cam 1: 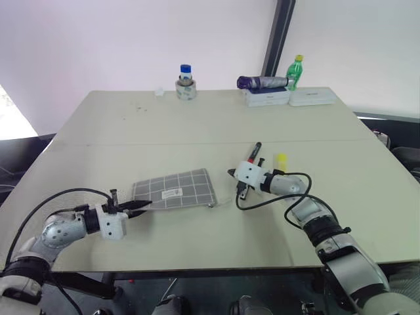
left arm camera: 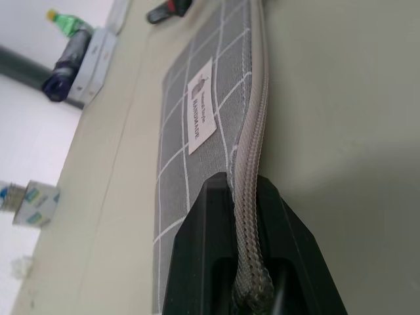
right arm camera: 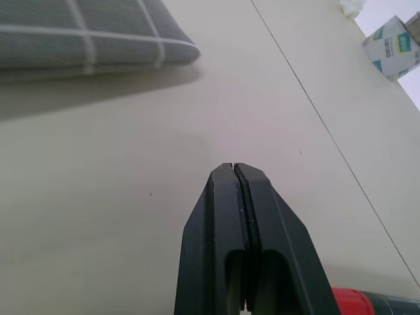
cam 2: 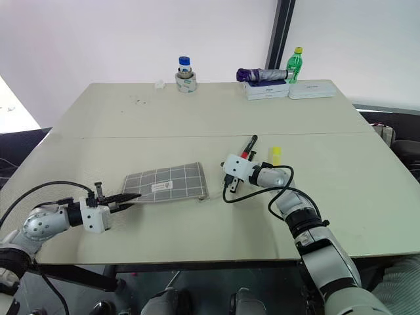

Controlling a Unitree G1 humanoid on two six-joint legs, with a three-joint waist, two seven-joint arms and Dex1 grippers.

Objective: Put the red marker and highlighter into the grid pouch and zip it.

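The bench (cam 1: 197,125) is carrying the pouch (cam 1: 177,189) lying flat near its front. The left fingers (left arm camera: 246,246) are pinching the pouch's zipper edge. Right fingers (right arm camera: 237,197) are pressed together, empty, beside the marker (cam 1: 253,153) and highlighter (cam 1: 281,160).

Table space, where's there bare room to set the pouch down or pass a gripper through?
Bare table runs between the grid pouch and the far row: taped bottle, boxes, green bottle. The near right corner is also free. It is crowded around the right gripper, with the red marker and highlighter just beyond it.
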